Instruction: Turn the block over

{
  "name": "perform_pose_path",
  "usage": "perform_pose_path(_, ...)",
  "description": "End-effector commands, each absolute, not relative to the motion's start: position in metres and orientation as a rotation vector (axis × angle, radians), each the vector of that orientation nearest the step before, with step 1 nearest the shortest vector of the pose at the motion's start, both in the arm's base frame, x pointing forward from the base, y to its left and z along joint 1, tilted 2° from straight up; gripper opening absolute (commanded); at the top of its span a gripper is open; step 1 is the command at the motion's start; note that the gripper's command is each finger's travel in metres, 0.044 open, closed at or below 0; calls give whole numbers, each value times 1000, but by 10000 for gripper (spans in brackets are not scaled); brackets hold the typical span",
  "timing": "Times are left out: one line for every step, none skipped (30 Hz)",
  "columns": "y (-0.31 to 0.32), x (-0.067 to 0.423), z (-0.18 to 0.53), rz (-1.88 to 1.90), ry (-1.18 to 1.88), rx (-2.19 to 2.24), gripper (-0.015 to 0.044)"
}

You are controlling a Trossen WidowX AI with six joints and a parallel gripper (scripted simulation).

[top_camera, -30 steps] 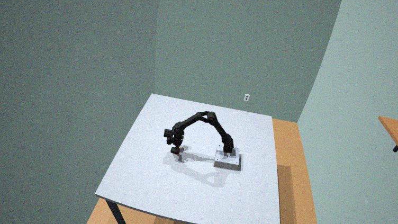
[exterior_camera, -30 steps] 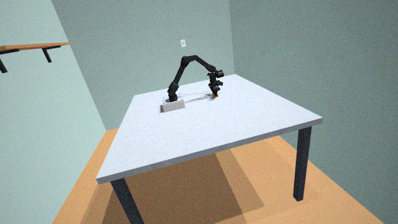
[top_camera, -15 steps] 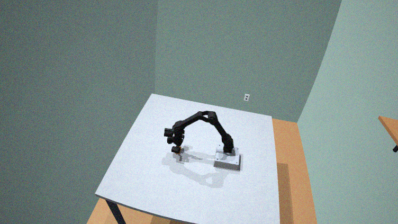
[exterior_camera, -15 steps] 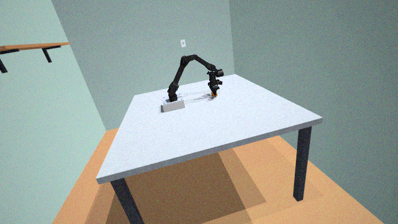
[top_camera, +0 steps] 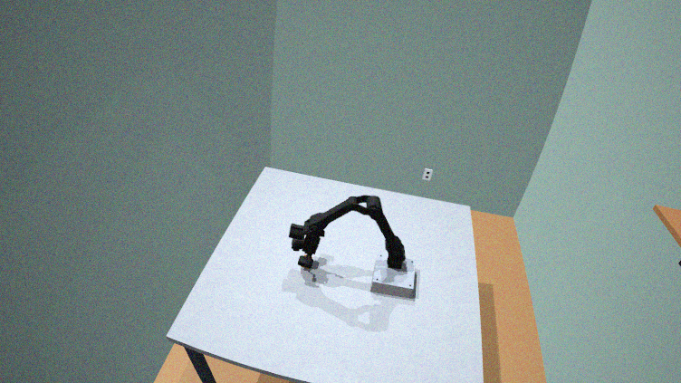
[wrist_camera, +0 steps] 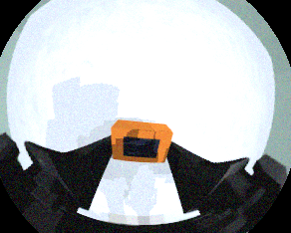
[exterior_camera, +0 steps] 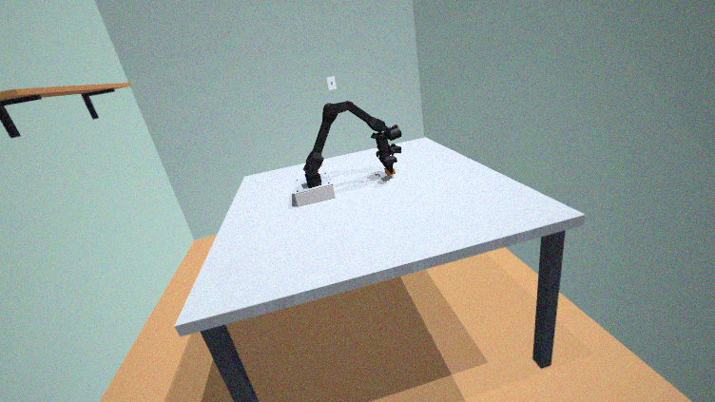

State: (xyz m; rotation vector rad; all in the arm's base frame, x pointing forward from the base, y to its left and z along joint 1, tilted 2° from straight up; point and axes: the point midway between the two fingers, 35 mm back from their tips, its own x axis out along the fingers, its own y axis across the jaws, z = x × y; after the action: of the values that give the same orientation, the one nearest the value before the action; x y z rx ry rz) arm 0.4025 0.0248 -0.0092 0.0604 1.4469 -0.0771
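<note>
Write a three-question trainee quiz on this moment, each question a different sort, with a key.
1. True or false: the jaws are shut on the orange block.
2. The dark marked side of the block faces: A) down at the table; B) toward the wrist camera; C) hidden.
3. Fill in: the arm's grey base sits on the ____.

Key: 1 true. 2 B. 3 table.
</note>
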Motion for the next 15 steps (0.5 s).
perform_pose_path(25, 403, -9, -78, 1388, 53, 0)
perform_pose_path(25, 404, -9, -78, 1372, 52, 0)
perform_pose_path(25, 404, -10, -78, 1357, 51, 0)
perform_pose_path(25, 404, -10, -78, 1342, 50, 0)
perform_pose_path(25, 404, -11, -78, 1327, 49, 0)
perform_pose_path(25, 404, -11, -79, 1312, 48, 0)
perform_pose_path(25, 404, -11, -79, 1297, 47, 0)
perform_pose_path(25, 404, -12, -79, 1282, 46, 0)
perform_pose_path(25, 403, -12, -80, 1267, 45, 0)
perform_pose_path(25, 403, -12, -80, 1252, 45, 0)
perform_pose_path(25, 403, -12, -80, 1237, 44, 0)
perform_pose_path(25, 403, -12, -80, 1222, 44, 0)
perform_pose_path(25, 403, -12, -81, 1207, 43, 0)
perform_pose_path(25, 402, -12, -81, 1192, 43, 0)
perform_pose_path(25, 402, -12, -81, 1177, 42, 0)
